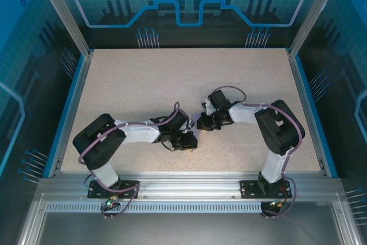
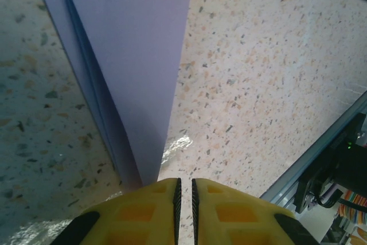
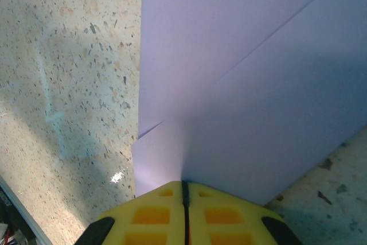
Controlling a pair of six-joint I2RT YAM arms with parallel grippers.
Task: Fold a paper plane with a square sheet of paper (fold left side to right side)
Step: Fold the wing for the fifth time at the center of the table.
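Note:
The square sheet of paper (image 3: 229,84) is lavender and folded, with a diagonal flap edge across it and a small corner sticking out at the left. My right gripper (image 3: 184,185) is shut on its near edge, and the paper rises slightly from the pinch. In the left wrist view the same paper (image 2: 132,55) stands as a lifted, layered fold tapering down to the outer side of my left finger. My left gripper (image 2: 185,183) is all but shut, with a thin slit showing bare table and nothing in it. From above, the left gripper (image 1: 189,142) and right gripper (image 1: 203,123) sit close together at mid-table.
The speckled tabletop (image 1: 172,84) stretches wide behind the arms. An aluminium rail (image 2: 321,159) marks the table's near edge, with cables (image 2: 350,205) beyond it. Blue side rails (image 1: 67,113) and transparent walls enclose the table.

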